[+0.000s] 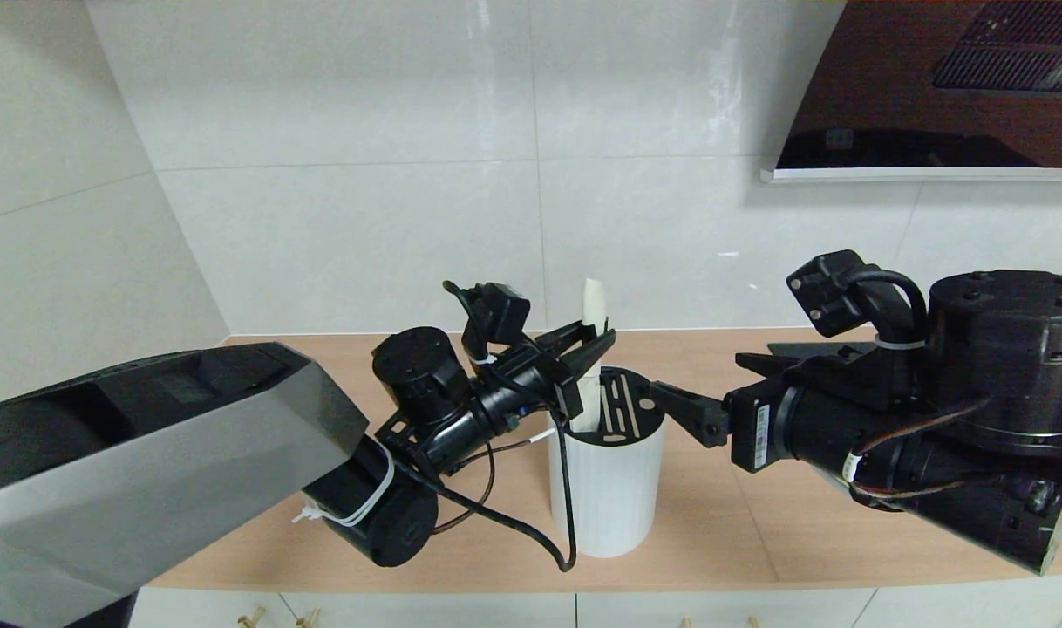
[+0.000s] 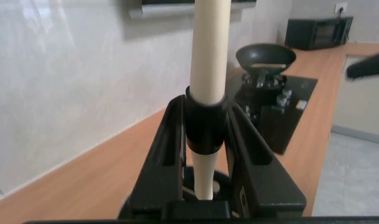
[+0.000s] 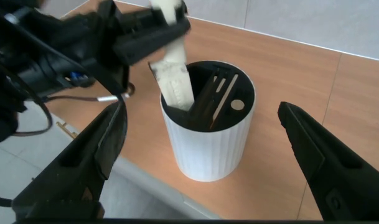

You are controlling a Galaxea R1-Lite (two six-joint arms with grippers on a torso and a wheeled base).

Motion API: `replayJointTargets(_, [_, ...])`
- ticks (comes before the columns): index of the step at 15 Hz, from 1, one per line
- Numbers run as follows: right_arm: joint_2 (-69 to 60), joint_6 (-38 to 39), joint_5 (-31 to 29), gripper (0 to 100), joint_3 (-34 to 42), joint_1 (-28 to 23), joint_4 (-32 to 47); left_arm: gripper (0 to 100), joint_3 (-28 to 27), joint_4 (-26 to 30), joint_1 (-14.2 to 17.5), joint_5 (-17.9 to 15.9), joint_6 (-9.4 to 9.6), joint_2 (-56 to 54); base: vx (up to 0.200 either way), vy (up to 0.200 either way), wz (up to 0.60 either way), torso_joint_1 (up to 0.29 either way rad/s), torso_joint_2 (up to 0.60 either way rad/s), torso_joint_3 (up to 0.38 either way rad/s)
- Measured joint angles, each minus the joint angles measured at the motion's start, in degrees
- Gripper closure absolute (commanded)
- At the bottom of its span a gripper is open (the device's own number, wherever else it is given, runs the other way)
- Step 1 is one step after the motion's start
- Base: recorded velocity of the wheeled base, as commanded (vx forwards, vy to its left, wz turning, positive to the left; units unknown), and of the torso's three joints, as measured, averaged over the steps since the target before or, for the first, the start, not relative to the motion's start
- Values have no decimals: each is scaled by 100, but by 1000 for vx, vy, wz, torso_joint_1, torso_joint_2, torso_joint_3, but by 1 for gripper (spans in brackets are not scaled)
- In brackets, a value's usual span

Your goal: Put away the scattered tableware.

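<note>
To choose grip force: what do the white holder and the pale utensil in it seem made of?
The holder looks like matte white plastic, by its fine moulded ribs; its black slotted lid is probably plastic too. The utensil in the left tool is smooth and cream with a soft sheen: plastic or ceramic, I cannot tell.

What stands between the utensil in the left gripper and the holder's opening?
Nothing visible. The white utensil, clamped in the left gripper, already has its lower end inside the black top of the holder. The open right gripper sits to one side, off its path.
</note>
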Motion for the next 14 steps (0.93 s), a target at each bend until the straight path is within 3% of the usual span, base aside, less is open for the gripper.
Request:
replayJointTargets(10, [20, -71, 0, 0, 30, 0, -9, 100, 60, -38, -24, 2, 7, 299, 0, 0, 0, 0, 0, 0])
replayJointTargets(11, [20, -71, -2, 0, 30, -2, -9, 0, 62, -9, -24, 0, 20, 299, 0, 0, 0, 0, 0, 0])
replayJointTargets(14, [20, -71, 0, 0, 35, -2, -9, 0, 60, 20, -27, 22, 117, 274, 0, 0, 0, 0, 0, 0])
